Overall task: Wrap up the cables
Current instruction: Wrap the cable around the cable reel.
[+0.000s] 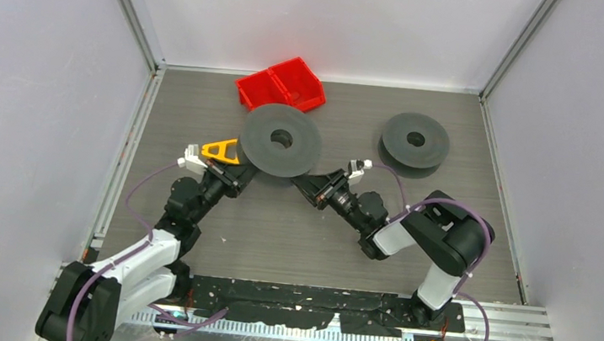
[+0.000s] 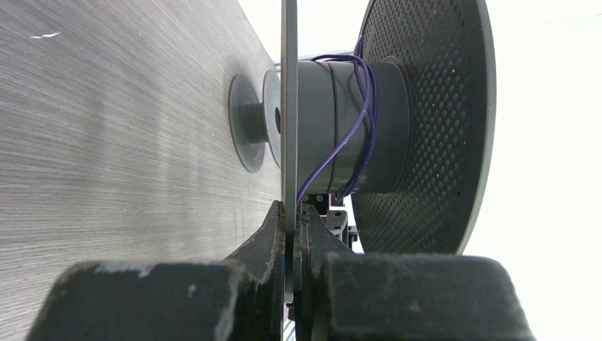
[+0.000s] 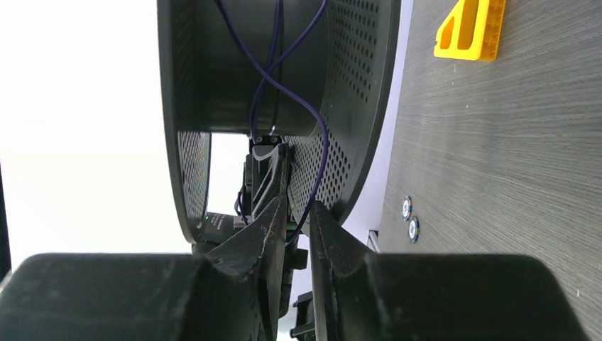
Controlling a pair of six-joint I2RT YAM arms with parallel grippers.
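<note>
Cable [image 3: 265,74], thin and purple, loops loosely round the grey spool [image 1: 259,145] hub and trails between the narrowly parted fingers of our right pincer [image 3: 298,213]. Our left pincer [image 2: 291,213] clamps the spool's rim. We see a grey wood-grain tabletop [image 1: 275,235] enclosed by pale walls [image 1: 314,19].

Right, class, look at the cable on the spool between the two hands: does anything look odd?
Yes. The thin purple cable on the hub of the spool lies slack: its few turns cross in loose loops instead of sitting side by side. The left hand pinches the spool's flange.
</note>
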